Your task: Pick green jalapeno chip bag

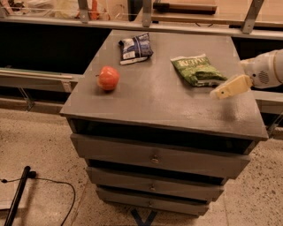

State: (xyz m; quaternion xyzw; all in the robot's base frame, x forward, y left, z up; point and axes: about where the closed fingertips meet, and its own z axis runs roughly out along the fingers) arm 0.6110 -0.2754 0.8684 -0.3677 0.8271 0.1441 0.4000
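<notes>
The green jalapeno chip bag lies flat on the right back part of the grey cabinet top, its pale lettered band at the far end. My gripper reaches in from the right edge. It hovers just to the right of and in front of the bag, close to its near right corner. It holds nothing that I can see.
A red apple sits on the left side of the top. A dark blue-and-white snack bag lies at the back left. The cabinet has several drawers below. A counter with railing posts runs behind. A cable lies on the floor.
</notes>
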